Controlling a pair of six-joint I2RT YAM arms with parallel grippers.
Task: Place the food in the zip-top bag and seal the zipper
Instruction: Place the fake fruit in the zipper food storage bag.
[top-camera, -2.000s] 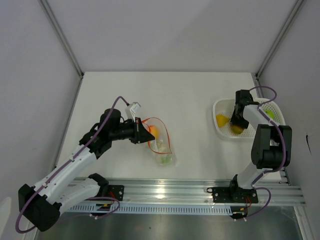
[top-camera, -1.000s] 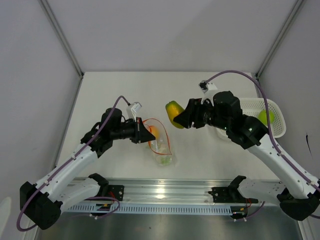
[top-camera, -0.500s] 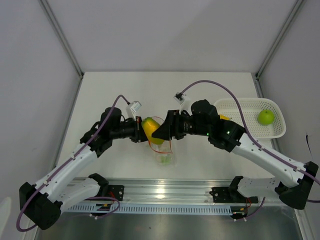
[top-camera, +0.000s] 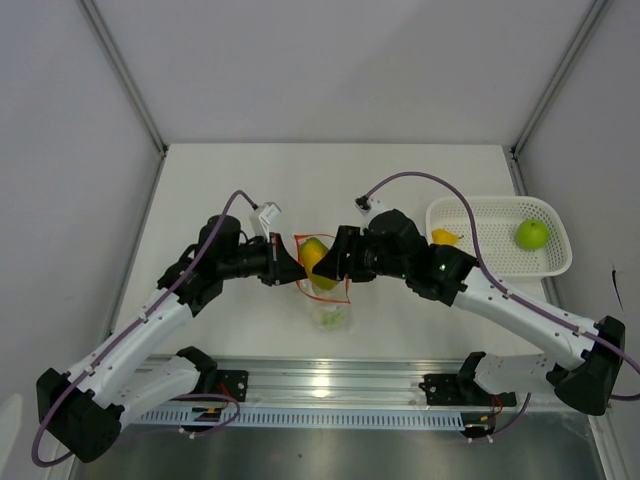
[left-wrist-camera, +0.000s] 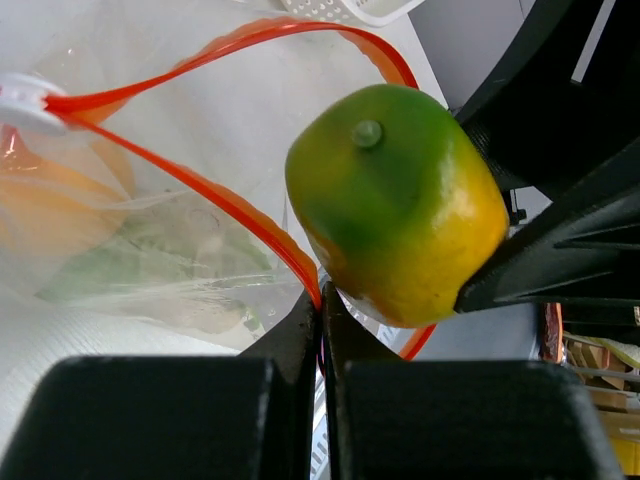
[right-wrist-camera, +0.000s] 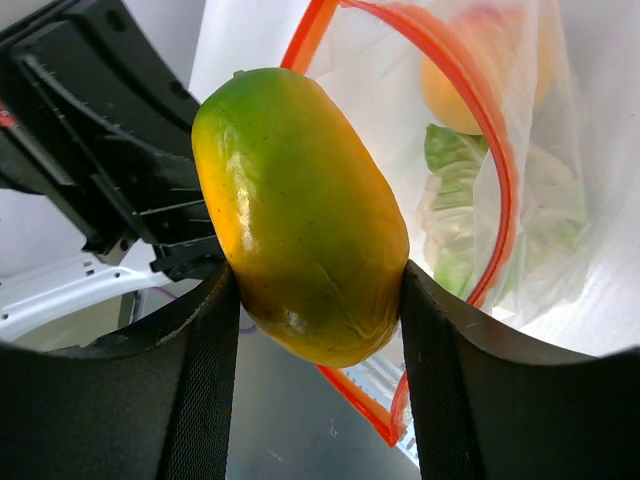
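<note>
At bench left of centre, left gripper (top-camera: 288, 267) is closed tight, pinching the near lip of the zipper (right-wrist-camera: 505, 190) and holding the mouth of the zip-top bag (top-camera: 330, 308) agape. Bag is held upright over the white bench (top-camera: 400, 190), mouth turned up. Inside, an orange fruit (right-wrist-camera: 455, 100) and a white-and-green leafy vegetable (right-wrist-camera: 450, 200) sit against the clear film. Yellow-green fruit (top-camera: 316, 262) hangs at the bag mouth, just over the orange-red loop; how far in, cannot tell. Right gripper (top-camera: 332, 262) grips this fruit by its sides, jaws spread to the fruit's width. Far right, white mesh basket (top-camera: 490, 240) holds a small yellow fruit (top-camera: 444, 237) at its left end and a green apple (top-camera: 532, 234) toward its right, well apart
</note>
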